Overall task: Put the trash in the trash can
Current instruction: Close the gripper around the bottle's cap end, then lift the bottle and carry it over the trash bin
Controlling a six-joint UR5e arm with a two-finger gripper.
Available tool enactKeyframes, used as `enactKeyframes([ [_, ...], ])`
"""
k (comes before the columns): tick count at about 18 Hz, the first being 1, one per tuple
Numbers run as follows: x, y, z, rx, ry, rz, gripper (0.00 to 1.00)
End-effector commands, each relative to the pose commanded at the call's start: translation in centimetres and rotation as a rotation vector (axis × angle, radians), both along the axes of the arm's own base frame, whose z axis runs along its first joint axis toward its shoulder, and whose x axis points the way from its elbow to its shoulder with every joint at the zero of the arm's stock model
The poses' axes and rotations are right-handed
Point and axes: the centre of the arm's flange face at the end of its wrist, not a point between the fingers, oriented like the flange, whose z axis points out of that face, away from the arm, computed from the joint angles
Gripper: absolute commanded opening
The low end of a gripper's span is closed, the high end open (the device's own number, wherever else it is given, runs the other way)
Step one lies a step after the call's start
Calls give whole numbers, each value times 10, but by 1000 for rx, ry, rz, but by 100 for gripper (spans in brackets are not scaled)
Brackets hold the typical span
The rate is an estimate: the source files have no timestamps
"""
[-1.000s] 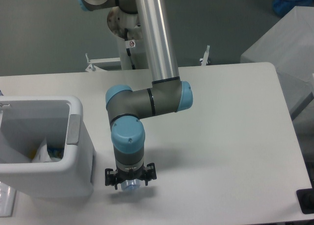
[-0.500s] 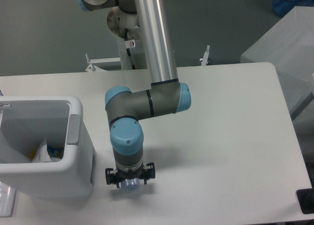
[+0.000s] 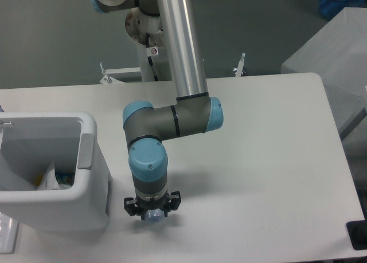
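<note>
Fixed cam: I see one arm, gripper [image 3: 152, 212] pointing down at the table [image 3: 269, 160], just right of the bin [image 3: 86, 194]. Its fingers are clenched on one clear bottle [image 3: 153, 216], mostly hidden under the wrist. One bin, with one whitish wrapper [image 3: 49, 178] inside.

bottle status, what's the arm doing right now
End effector down at the table, fingers around the bottle; closure unclear. Bin just left of it, some trash already inside. Nothing between them.
</note>
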Motion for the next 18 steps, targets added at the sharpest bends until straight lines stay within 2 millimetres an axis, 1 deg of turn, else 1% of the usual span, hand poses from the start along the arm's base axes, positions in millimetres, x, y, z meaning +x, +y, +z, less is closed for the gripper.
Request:
enactKeyframes([
  [1, -1, 0, 2, 2, 2, 2, 51],
  [2, -6, 1, 16, 23, 18, 5, 51],
  [3, -11, 2, 34, 49, 37, 6, 51],
  [5, -32, 2, 78, 113, 87, 10, 51],
  [6, -46, 3, 100, 160, 116, 27, 51],
  [7, -60, 2, 119, 199, 131, 43, 51],
  [8, -66, 1, 140, 238, 143, 47, 51],
  [9, -73, -5, 163, 285, 148, 54, 51],
  [10, -85, -15, 190, 353, 151, 69, 51],
  [11, -93, -24, 211, 418, 146, 73, 51],
  [13, -105, -38, 242, 522, 122, 70, 51],
  [15, -106, -46, 271, 597, 113, 58, 51],
  [17, -94, -53, 310, 670, 123, 53, 51],
  [18, -87, -57, 324, 692, 129, 40, 51],
])
